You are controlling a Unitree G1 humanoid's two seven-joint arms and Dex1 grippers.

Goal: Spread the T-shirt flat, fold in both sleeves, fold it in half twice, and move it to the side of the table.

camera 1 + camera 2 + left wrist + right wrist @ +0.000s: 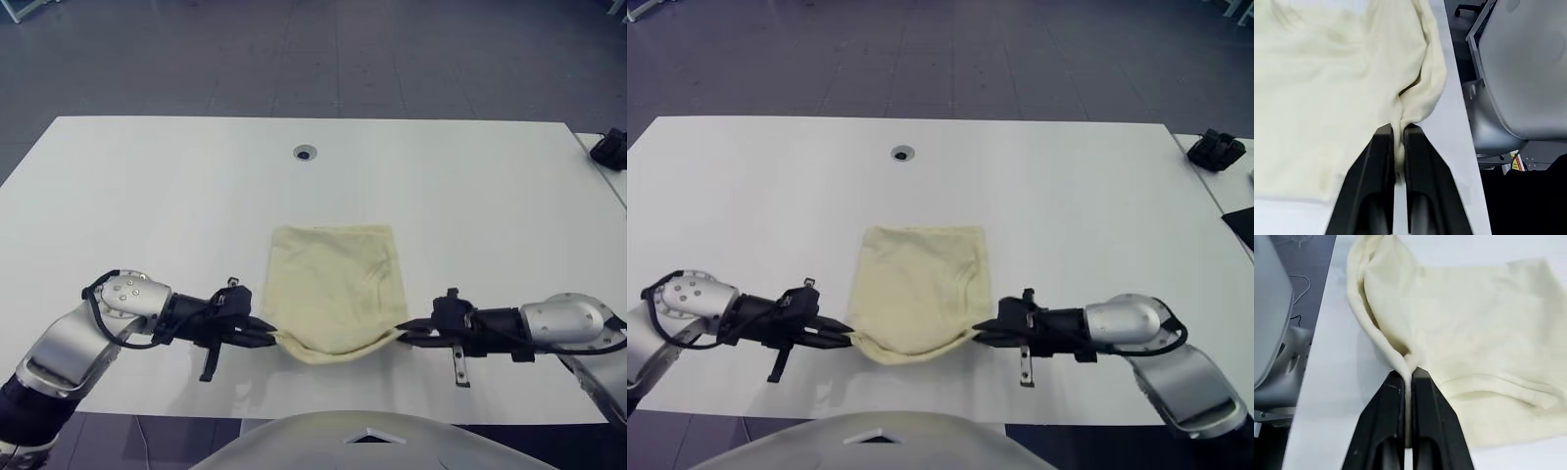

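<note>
Right pincer (pixel 1407 382) tight on pale T-shirt (pixel 1469 338) corner, white table (pixel 1327 396) beneath.

wide table (pixel 147 196) surface flanks the t-shirt (pixel 336 289); a cable hole (pixel 306 153) lies beyond.

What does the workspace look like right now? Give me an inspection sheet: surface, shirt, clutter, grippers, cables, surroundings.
Surface: white table, round port near its far edge.
Job's things: pale yellow T-shirt, folded to a rough rectangle, its near edge sagging between the two grippers.
Clutter: nothing seen.
Grippers: left gripper and right gripper, fingers of each shut on a near corner of the T-shirt.
Cables: black cable looped at the left arm's wrist; second cable at the right's.
Surroundings: dark floor; black object on a neighbouring table to the right.
</note>
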